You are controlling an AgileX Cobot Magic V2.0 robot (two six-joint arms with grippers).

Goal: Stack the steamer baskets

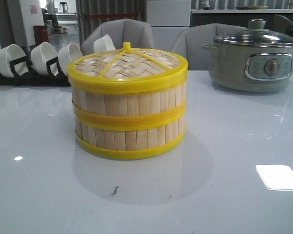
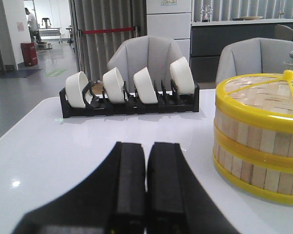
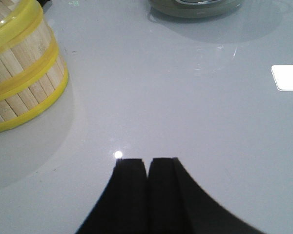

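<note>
The glossy white bench (image 1: 224,195) fills most of the front view, with grey chairs (image 1: 118,33) behind it across the upper middle. No brand name, label or other writing can be read on anything; the markings around the pot's dial are too small to make out.

The steamer baskets (image 1: 129,122) stand at the centre of the front view, one set squarely on the other, their yellow rims meeting in a band halfway up the slat wall. A flat woven lid (image 1: 128,63) with a yellow rim and knob rests on the upper basket. The bottom rim sits flat on the bench.

At the upper right of the front view stands a grey electric pot (image 1: 254,61) with a glass lid and a round dial, well apart from the baskets. At the upper left a black rack (image 1: 24,75) holds white bowls (image 1: 44,57) on edge in a row.

Neither arm shows in the front view. In the left wrist view the left hand (image 2: 146,161) hovers well above bare bench at the lower middle of the frame, its two black fingers pressed together and holding nothing, with the baskets at the right edge. In the right wrist view the right hand (image 3: 147,168) is likewise together and empty at the lower middle, above bare bench, the baskets at the upper left.
</note>
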